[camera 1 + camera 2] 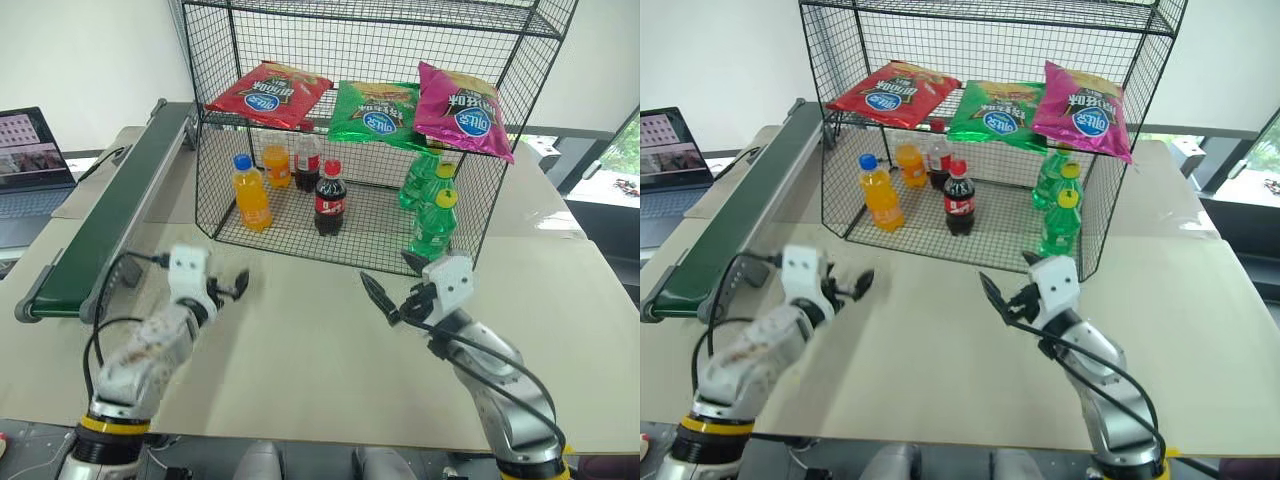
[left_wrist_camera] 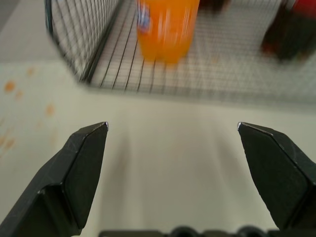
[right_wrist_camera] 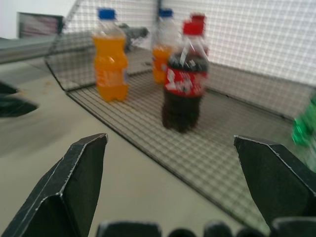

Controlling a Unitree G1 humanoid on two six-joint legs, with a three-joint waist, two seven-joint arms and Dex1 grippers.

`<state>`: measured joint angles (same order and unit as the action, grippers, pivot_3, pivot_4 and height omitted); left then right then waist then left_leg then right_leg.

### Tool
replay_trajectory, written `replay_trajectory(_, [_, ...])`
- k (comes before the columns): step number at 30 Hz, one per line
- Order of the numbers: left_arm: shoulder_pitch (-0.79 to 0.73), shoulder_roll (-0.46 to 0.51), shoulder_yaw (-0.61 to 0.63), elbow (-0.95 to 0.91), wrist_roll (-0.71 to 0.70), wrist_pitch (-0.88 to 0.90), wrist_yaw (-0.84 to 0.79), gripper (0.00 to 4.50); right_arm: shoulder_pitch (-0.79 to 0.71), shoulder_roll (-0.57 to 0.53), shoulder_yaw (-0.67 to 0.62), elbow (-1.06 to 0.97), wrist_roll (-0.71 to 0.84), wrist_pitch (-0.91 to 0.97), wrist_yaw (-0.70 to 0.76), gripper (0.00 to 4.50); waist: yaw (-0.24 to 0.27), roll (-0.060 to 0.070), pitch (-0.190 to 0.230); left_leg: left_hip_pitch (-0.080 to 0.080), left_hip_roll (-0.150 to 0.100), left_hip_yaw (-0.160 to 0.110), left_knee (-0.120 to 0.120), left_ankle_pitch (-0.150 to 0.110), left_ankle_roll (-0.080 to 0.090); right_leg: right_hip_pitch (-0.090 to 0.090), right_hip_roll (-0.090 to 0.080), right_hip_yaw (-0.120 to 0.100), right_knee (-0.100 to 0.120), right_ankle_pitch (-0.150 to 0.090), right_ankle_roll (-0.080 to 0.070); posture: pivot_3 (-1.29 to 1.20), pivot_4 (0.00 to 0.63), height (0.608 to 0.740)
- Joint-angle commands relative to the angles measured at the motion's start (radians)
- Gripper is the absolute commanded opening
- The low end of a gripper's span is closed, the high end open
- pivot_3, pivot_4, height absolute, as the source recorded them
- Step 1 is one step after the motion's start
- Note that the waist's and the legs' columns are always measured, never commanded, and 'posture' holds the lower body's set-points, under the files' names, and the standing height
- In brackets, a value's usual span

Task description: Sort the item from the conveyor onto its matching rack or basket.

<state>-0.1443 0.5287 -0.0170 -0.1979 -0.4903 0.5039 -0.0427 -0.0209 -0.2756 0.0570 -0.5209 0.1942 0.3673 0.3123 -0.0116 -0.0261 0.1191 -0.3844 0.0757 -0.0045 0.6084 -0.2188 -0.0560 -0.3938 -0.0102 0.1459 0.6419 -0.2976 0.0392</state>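
Observation:
The item, a red chip bag (image 1: 268, 94) with a round blue logo, lies flat on the upper shelf of the black wire rack (image 1: 212, 180), at its left end. The dark green conveyor (image 1: 105, 222) runs along the table's left side with nothing on its belt. My left gripper (image 1: 236, 286) hangs low over the table in front of the rack's left corner, open and empty; in the left wrist view its fingers (image 2: 86, 163) stand wide apart. My right gripper (image 1: 394, 282) is open and empty too, in front of the rack's right half.
A green chip bag (image 1: 378, 112) and a magenta chip bag (image 1: 460, 108) lie beside the red one. On the bottom shelf stand orange soda bottles (image 1: 252, 192), cola bottles (image 1: 331, 198) and green bottles (image 1: 432, 215). A laptop (image 1: 30, 160) sits far left.

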Motion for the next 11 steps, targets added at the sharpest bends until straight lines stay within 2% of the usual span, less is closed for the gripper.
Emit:
replay_trajectory(1, [-0.018,-0.039,0.006,0.034,0.068,-0.143,-0.100,4.48,0.048,0.040,-0.032,-0.015,-0.030,-0.077,-0.060,4.50,0.002,0.000,0.000,0.000,0.000,0.000,0.001,0.000,0.000,0.000,0.000,0.000,0.000,0.000,0.000,0.00,0.150,0.740])
replay_trajectory(4, [-0.018,-0.050,-0.020,0.071,0.130,-0.212,-0.167,4.48,0.096,0.062,-0.028,0.020,-0.060,-0.121,-0.085,4.50,-0.003,0.000,0.000,0.000,0.000,0.000,0.000,0.000,0.000,0.001,0.000,0.000,-0.001,0.000,0.001,0.00,0.150,0.740])
replay_trajectory(11, [-0.040,-0.093,-0.002,0.127,0.138,-0.215,-0.245,4.48,0.126,0.093,-0.029,0.049,-0.090,-0.182,-0.120,4.50,-0.005,0.000,0.000,0.000,0.000,0.000,0.000,-0.002,0.003,0.001,0.000,0.001,-0.001,-0.001,0.001,0.00,0.150,0.740])
